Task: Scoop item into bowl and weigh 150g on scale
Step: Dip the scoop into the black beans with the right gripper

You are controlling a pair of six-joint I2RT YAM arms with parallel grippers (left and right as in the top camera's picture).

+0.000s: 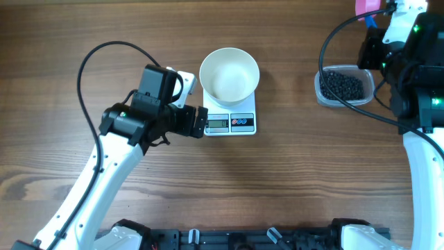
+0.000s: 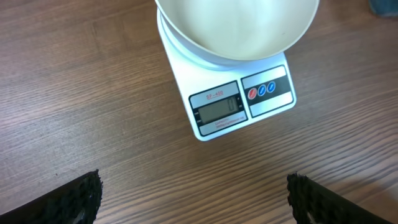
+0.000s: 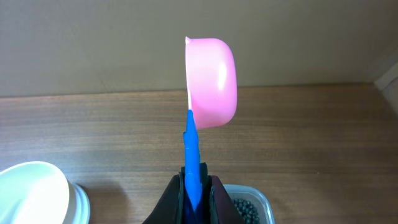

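A brown wooden table (image 1: 277,187) with a long, streaky grain carries everything. Two things lie directly on it. A small white digital kitchen scale (image 1: 232,123) sits flat just ahead of the left claw (image 1: 202,121), its display and round buttons facing that claw. A clear rectangular plastic tub (image 1: 318,87) stands beneath the right claw (image 3: 198,199), well apart from the scale, which lies off to that claw's left

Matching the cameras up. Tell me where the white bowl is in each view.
Overhead: bowl top centre, on the scale.
Left wrist: top edge, right of centre, cut off.
Right wrist: bottom left corner, partly cut off.
Shared landmark: the scale beneath it, only a sliver in the right wrist view.
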